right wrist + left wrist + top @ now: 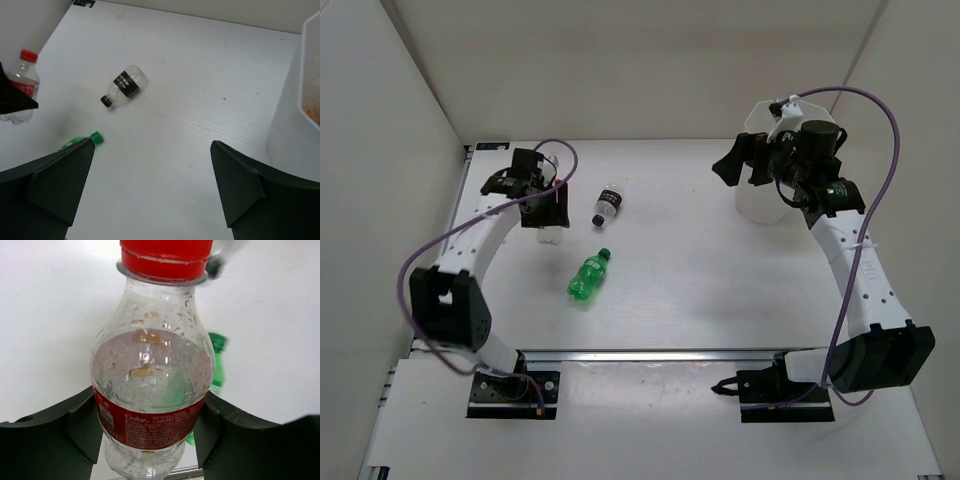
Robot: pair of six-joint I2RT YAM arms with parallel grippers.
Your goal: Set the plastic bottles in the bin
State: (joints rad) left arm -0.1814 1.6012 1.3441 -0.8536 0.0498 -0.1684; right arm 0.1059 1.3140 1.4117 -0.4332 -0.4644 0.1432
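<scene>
My left gripper [546, 208] [150, 432] is shut on a clear bottle with a red cap and red label [150, 385], held upright at the far left of the table; it also shows in the right wrist view [22, 82]. A clear bottle with a black label [607, 206] [125, 86] lies on its side near the middle. A green bottle [588, 277] [92, 138] lies nearer the front. The translucent white bin [760, 195] [297, 105] stands at the far right, with something orange inside. My right gripper [735, 165] [152, 185] is open and empty, high beside the bin.
White walls enclose the table on the left, back and right. The right arm's wrist and purple cable [880, 110] hang over the bin. A metal rail [650, 355] runs along the front edge.
</scene>
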